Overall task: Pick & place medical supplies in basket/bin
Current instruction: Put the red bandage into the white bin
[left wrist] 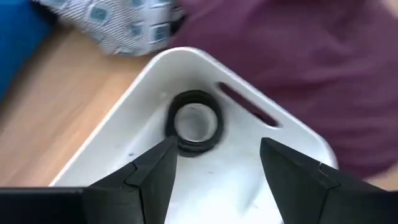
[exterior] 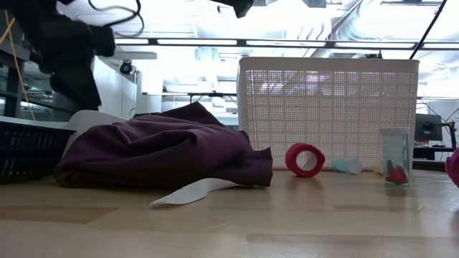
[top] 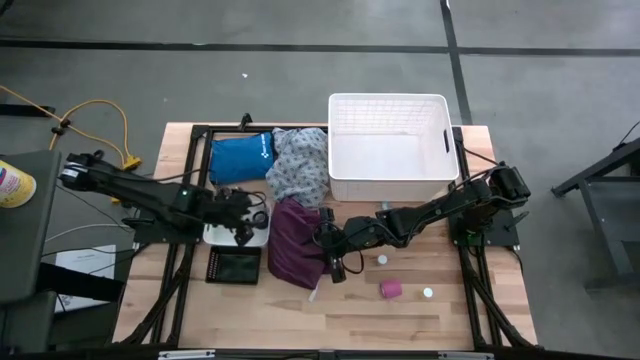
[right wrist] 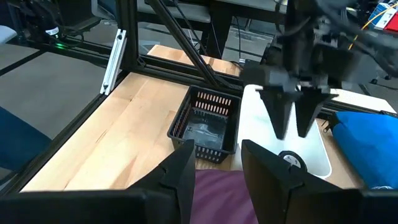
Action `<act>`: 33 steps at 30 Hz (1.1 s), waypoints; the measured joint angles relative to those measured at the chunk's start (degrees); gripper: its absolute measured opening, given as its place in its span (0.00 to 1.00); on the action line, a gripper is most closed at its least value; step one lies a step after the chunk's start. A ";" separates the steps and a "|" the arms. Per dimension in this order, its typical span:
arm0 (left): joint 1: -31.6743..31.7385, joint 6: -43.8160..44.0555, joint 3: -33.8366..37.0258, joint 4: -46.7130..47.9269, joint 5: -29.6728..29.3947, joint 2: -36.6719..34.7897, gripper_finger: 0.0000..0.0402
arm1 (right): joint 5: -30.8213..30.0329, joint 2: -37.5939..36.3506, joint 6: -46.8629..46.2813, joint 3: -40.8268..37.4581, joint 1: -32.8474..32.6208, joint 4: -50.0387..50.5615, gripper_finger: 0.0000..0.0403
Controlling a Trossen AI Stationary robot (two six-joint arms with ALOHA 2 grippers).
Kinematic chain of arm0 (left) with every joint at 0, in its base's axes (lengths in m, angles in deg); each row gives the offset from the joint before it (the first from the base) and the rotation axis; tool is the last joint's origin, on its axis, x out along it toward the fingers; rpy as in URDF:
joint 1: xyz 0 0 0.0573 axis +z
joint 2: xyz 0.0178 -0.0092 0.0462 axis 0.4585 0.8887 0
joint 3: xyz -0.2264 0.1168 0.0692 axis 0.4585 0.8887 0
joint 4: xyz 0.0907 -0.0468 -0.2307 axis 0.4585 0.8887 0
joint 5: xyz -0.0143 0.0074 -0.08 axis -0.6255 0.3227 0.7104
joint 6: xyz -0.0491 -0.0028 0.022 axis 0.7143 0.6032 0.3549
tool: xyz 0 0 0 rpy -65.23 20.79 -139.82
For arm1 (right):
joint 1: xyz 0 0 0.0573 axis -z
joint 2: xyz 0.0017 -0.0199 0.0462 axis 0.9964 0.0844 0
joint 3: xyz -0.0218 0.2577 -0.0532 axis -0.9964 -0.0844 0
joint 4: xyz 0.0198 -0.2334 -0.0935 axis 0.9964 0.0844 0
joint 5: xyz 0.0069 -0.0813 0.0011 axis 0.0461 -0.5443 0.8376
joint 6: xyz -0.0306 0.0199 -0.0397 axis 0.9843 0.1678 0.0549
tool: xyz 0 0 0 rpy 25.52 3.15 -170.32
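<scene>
Hovering over the small white rounded plastic tray point(left wrist: 292, 134), the left gripper point(left wrist: 214, 165) has its jaws partly open and empty above a black-rimmed round piece point(left wrist: 195, 121) lying inside. Just beside the tray sits the crumpled maroon cloth garment point(top: 295, 243); the right gripper point(top: 335, 262) hangs over it, jaws parted, holding nothing. A small black mesh crate point(right wrist: 207, 123) touches the tray's other side. Beyond the garment stands the large white lattice-walled basket point(top: 392, 146), with a pink roll point(top: 390, 289) on the wooden desk point(top: 300, 315) nearby.

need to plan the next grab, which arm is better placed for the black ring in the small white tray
Left. The left gripper hangs open right over the black ring in the small white tray. The right gripper is over the maroon cloth, off the tray.
</scene>
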 joint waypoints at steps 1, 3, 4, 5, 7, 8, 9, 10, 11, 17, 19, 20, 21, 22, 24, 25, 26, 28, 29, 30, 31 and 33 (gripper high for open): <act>-0.61 -0.81 0.00 0.02 0.49 -1.08 0.56 | 0.00 0.00 0.00 0.00 0.00 0.00 0.30; -2.07 -2.66 0.00 0.00 1.17 -3.47 0.56 | 0.01 0.00 0.00 0.00 0.00 0.00 0.30; -2.91 -3.47 0.00 0.00 1.60 -4.66 0.56 | 0.00 0.00 0.00 0.01 0.00 0.00 0.30; -3.86 -4.30 0.00 0.00 1.71 -5.82 0.56 | 0.00 0.00 0.00 0.00 0.00 0.00 0.30; -5.86 -5.71 0.00 0.00 1.71 -8.22 0.56 | 0.00 0.00 -0.01 0.01 0.00 0.00 0.30; -6.90 -6.16 0.00 -0.04 1.69 -9.39 0.56 | 0.00 0.00 -0.01 0.00 0.00 0.00 0.30; -7.94 -6.36 0.00 -0.23 1.69 -10.47 0.56 | 0.00 0.00 -0.02 0.00 0.02 0.00 0.30; -8.89 -6.44 0.00 -0.48 1.67 -11.51 0.56 | 0.00 0.00 0.00 0.00 0.00 0.00 0.30; -9.81 -6.45 0.00 -0.79 1.67 -12.48 0.56 | 0.00 0.00 -0.01 0.00 0.00 0.00 0.30; -14.15 -10.99 0.00 -5.26 -1.17 -16.98 0.56 | 0.00 0.00 -0.02 0.00 0.00 0.00 0.30; -15.18 -14.41 0.00 -7.88 -2.24 -17.48 0.56 | 0.00 0.00 0.00 0.01 0.00 0.00 0.30; -15.66 -15.92 0.00 -8.98 -2.56 -17.42 0.56 | 0.00 0.00 -0.02 0.00 0.00 0.00 0.30; -16.24 -16.99 0.00 -9.86 -2.80 -17.17 0.56 | 0.00 0.00 -0.01 0.01 0.00 0.00 0.30; -16.82 -17.56 0.00 -10.58 -3.04 -16.61 0.56 | 0.00 0.00 -0.01 0.00 0.00 0.00 0.30; -17.92 -18.23 0.00 -11.29 -3.77 -15.22 0.56 | 0.00 0.00 -0.02 0.00 0.00 0.00 0.30; -18.39 -18.46 0.00 -11.77 -3.84 -14.45 0.56 | 0.00 0.00 0.00 0.00 0.02 0.00 0.30; -18.88 -18.61 0.01 -12.17 -3.85 -13.78 0.56 | 0.00 0.00 0.00 0.00 0.00 0.00 0.30; -19.74 -19.36 0.02 -13.68 -3.87 -12.73 0.56 | 0.00 0.00 0.00 0.00 0.00 0.00 0.30; -20.09 -19.69 0.02 -14.34 -3.87 -12.32 0.56 | 0.01 0.00 -0.02 0.01 0.00 0.00 0.30; -20.39 -19.75 0.02 -14.56 -3.86 -12.03 0.56 | 0.00 0.00 0.00 0.02 0.00 0.00 0.30; -20.67 -19.76 0.02 -14.61 -3.86 -11.80 0.56 | 0.00 0.00 -0.01 0.01 0.00 0.00 0.30; -20.98 -19.75 0.02 -14.95 -3.86 -11.60 0.56 | 0.00 0.00 -0.02 0.00 0.00 0.00 0.30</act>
